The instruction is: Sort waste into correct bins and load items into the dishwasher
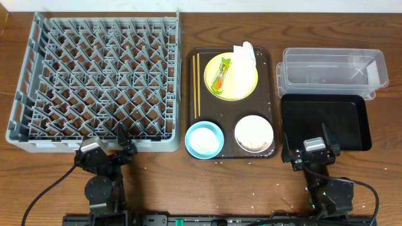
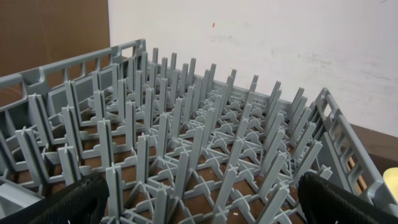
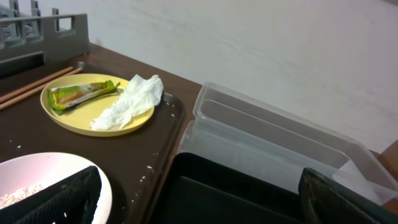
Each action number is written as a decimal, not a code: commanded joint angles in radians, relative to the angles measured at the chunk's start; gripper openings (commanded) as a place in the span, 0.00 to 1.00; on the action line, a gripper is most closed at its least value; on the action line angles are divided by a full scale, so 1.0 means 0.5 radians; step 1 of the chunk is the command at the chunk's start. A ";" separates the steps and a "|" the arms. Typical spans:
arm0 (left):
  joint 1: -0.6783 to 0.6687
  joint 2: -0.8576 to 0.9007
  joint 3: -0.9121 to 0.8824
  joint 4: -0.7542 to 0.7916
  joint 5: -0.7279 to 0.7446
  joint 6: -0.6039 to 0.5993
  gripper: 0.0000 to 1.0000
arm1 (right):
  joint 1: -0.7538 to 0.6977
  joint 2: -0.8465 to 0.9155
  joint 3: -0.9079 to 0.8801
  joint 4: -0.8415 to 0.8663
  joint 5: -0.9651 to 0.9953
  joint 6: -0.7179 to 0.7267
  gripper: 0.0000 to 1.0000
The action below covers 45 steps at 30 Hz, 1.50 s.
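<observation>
On the dark-brown serving tray, far half: yellow plate, flat. Across the plate's left side, the green-and-orange wrapper, long axis near-to-far, far end tipped a touch to the right. Over the plate's far rim, the crumpled white tissue, spilling onto the tray.

Hard along the tray's left edge: chopsticks, side by side, pointing straight near-to-far. At the tray's near left corner, light-blue bowl, upright, mouth up. At the near right corner, white bowl, upright, rice grains in its bottom.

Just left of the tray: grey dish rack, pegs up, right wall running parallel to the tray's left edge. Just right of the tray: clear tub at the far end and black tray at the near end, long sides running left-to-right.

Near-left of the tray, at the rack's near wall: left gripper, fingers spread wide, holding nothing, facing into the pegs. Near-right of the tray, at the black tray's near left corner: right gripper, also spread wide and empty-handed; held well above the black tray's rim, not touching it.

Along the tray's near edge, between the two grippers: a strip of wooden table.
</observation>
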 commanded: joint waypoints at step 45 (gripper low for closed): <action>-0.006 0.133 0.417 0.053 0.774 -0.018 0.98 | -0.015 0.176 0.520 0.278 -0.469 0.292 0.99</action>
